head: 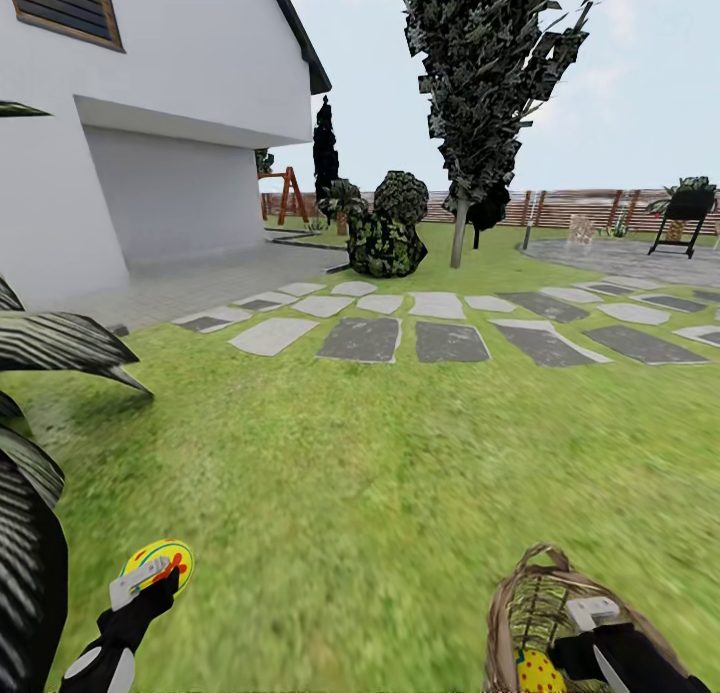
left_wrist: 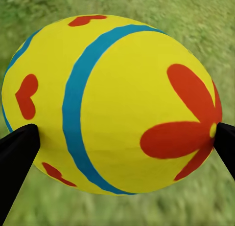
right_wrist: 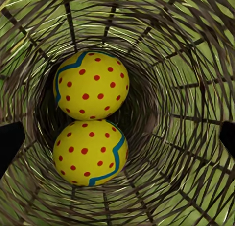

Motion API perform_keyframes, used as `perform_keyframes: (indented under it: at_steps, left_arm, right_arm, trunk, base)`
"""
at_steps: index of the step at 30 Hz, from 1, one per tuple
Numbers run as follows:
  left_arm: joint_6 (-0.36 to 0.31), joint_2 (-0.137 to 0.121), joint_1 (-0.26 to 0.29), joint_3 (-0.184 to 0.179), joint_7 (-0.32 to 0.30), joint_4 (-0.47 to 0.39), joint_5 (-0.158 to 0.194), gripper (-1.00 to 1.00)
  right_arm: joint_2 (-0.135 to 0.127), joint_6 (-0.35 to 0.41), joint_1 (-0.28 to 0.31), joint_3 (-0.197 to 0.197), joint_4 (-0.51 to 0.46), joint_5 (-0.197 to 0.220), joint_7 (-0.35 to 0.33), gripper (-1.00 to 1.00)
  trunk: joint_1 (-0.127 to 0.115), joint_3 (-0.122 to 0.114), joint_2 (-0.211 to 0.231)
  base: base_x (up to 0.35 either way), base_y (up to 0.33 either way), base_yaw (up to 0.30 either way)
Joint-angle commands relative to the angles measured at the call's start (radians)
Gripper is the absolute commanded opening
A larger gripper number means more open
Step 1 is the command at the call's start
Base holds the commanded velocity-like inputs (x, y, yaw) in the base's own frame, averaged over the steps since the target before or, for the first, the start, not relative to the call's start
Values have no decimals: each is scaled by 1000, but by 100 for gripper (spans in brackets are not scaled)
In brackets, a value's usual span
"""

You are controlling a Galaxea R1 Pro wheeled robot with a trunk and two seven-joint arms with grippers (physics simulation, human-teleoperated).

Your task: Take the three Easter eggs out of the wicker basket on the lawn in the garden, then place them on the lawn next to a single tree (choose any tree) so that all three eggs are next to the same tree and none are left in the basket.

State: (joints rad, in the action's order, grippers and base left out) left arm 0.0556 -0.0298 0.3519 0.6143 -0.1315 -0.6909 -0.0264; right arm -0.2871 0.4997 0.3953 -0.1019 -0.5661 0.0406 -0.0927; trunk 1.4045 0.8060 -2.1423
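Three Easter eggs: one [left_wrist: 117, 103] held, two [right_wrist: 91, 85] [right_wrist: 89, 151] in one wicker basket [right_wrist: 186, 89].

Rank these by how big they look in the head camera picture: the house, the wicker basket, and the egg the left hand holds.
1. House, by far the largest.
2. Wicker basket, though the frame cuts it off.
3. Easter egg in the left gripper.

The far house looks biggest anyway.

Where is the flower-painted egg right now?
The flower egg is out of the basket, clamped between the left gripper fingers at the head view's lower left, above the lawn.
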Motion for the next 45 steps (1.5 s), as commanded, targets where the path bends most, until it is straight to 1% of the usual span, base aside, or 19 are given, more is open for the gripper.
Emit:
perform_keyframes:
  at_steps: [1, 26, 33, 41, 44, 45]
  left_arm:
    - [3, 1, 1, 5, -8, 1, -3, -100]
    - [3, 6, 1, 5, -8, -1, -3, -100]
    - [3, 11, 1, 5, -8, -3, -3, -100]
    - [3, 11, 1, 5, -8, -5, -3, -100]
    - [4, 11, 2, 5, -13, -5, -3, -100]
    - [4, 11, 2, 6, -26, -5, -3, -100]
  right_arm:
    - [-1, 5, 0, -6, -1, 4, 0, 100]
    - [2, 5, 0, -7, -1, 4, -1, 100]
    - [9, 5, 0, -7, -1, 3, 0, 100]
    - [8, 5, 0, -7, -1, 4, 1, 100]
    - [9, 5, 0, -7, -1, 3, 0, 100]
    - [9, 5, 0, -7, -1, 3, 0, 100]
  trunk:
    - [4, 4, -8]
    - [100, 83, -183]
    - [126, 104, -232]
    - [157, 130, -288]
    - [157, 130, -288]
    - [157, 130, -288]
  base:
    - [0, 0, 0]
    - [0, 0, 0]
    - [0, 0, 0]
    - [0, 0, 0]
    - [0, 0, 0]
    - [0, 0, 0]
